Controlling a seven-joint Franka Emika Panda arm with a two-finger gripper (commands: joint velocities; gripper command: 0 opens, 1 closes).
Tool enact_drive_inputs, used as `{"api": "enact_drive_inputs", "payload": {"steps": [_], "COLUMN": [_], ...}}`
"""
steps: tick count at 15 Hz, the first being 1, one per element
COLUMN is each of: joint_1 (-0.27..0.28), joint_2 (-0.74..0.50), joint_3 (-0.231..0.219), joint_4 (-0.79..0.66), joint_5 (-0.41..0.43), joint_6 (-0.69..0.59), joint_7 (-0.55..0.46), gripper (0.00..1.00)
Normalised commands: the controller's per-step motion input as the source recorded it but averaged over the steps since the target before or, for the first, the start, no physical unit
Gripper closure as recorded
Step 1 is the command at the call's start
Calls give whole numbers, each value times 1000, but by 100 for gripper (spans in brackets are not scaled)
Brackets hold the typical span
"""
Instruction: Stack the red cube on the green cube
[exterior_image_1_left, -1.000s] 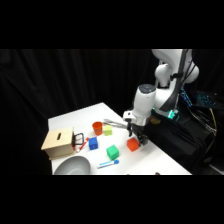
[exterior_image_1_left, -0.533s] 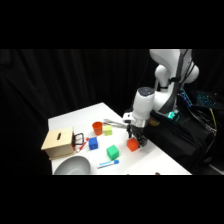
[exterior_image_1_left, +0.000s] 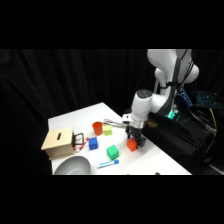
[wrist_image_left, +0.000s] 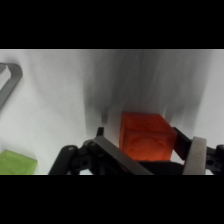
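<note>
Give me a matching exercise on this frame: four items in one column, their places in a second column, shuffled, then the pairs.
Items:
1. red cube
2. green cube
3. blue cube
4. wooden box

Places:
A. at the table's left edge, beside the grey bowl
B. between the wooden box and the green cube
C. at the pincer, between its fingers
D. on the table, apart from the red cube, next to a blue pen

Pairs: 1-C, 2-D, 3-B, 4-A
</note>
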Motion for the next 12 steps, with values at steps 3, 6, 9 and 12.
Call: {"api": "enact_drive_inputs", "payload": {"steps": [3, 6, 9, 12], "joint_1": [157, 139, 109, 49], "joint_2": [52, 25, -20, -133], "joint_3": [-151, -128, -100, -44], "joint_4": [49, 52, 52, 56], "joint_5": [-88, -73, -57, -29], "joint_6": [140, 90, 19, -153], "joint_7": [89, 73, 53, 4], "gripper": [32, 60, 71, 75]}}
